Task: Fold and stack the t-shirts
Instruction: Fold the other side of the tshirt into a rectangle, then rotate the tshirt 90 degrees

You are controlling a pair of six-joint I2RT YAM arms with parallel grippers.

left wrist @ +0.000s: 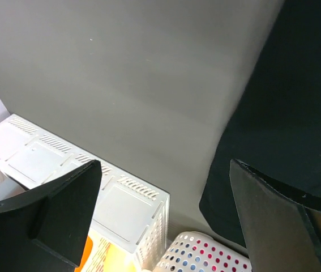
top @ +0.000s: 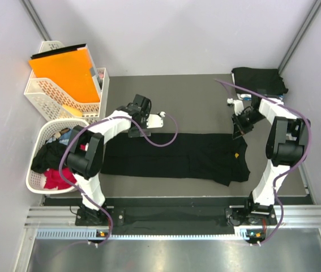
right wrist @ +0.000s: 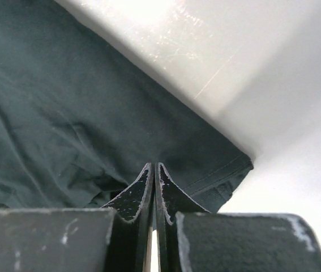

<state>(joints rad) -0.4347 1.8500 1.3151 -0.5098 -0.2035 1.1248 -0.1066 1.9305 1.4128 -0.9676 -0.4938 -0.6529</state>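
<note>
Right wrist view shows you the right gripper (right wrist: pixel 154 168) with its fingers pressed together, tips down on the black t-shirt (right wrist: pixel 64 113) close to a hemmed corner (whether cloth is caught between them, you cannot tell). From above, that shirt lies spread flat across the table (top: pixel 194 96), and this gripper sits at its far right edge. Your left gripper (left wrist: pixel 165 170) stands wide apart over bare table, the shirt's edge just to its right.
</note>
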